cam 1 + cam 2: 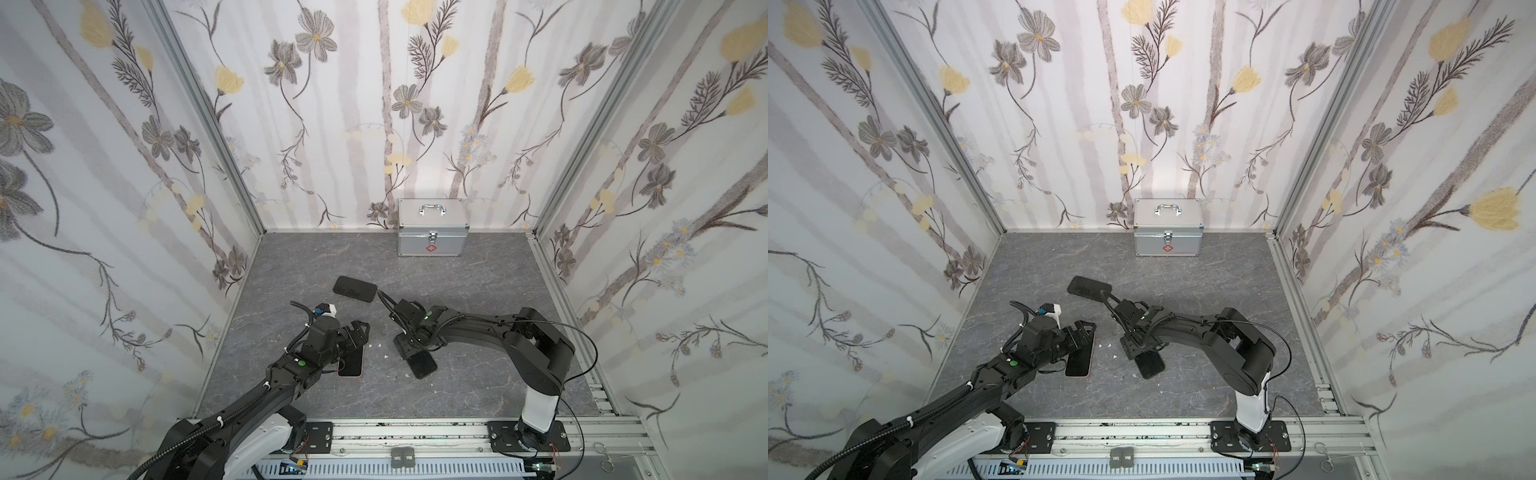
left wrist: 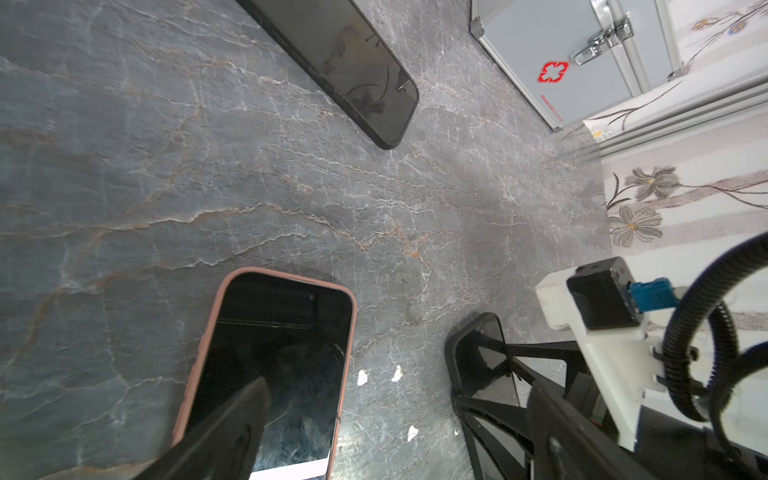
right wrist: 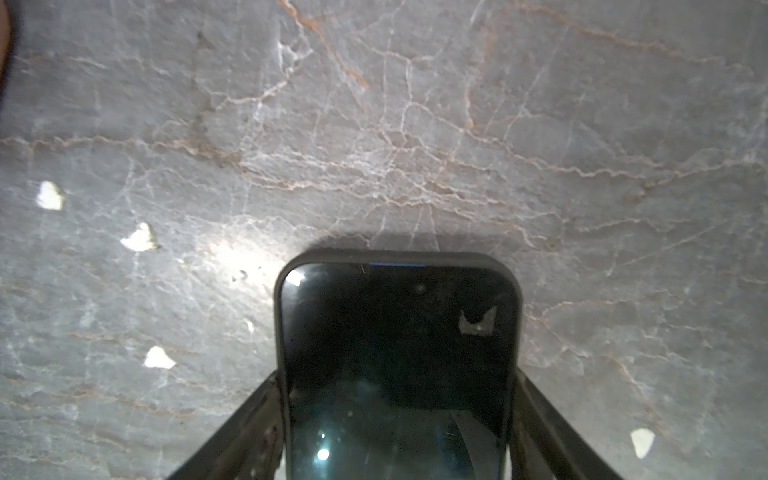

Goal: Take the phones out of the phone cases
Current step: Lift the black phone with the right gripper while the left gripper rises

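Three phones lie flat on the counter [image 1: 478, 299]. Nearest the right arm, a black-screened phone [image 3: 395, 332] sits fully seated in its dark case [image 3: 395, 255], with the glass glossy and a pale mark near one corner.

Right hand [image 3: 395, 376]: its fingers [image 3: 249, 415] straddle the case, close against both long edges. Whether they press on it cannot be told.

Left hand [image 1: 356, 337]: spread wide and holding nothing, it hangs over a pink-cased phone [image 2: 270, 332] with one finger above the screen.

The third phone [image 1: 354, 286], black, lies farther back, well apart from both.

Counter surface is grey veined stone pattern, scattered with small white flecks [image 3: 139, 239]. A silver latched box [image 1: 432, 226] bearing a red cross stands against the back wall. Floral wallpaper [image 1: 332, 124] covers three sides.
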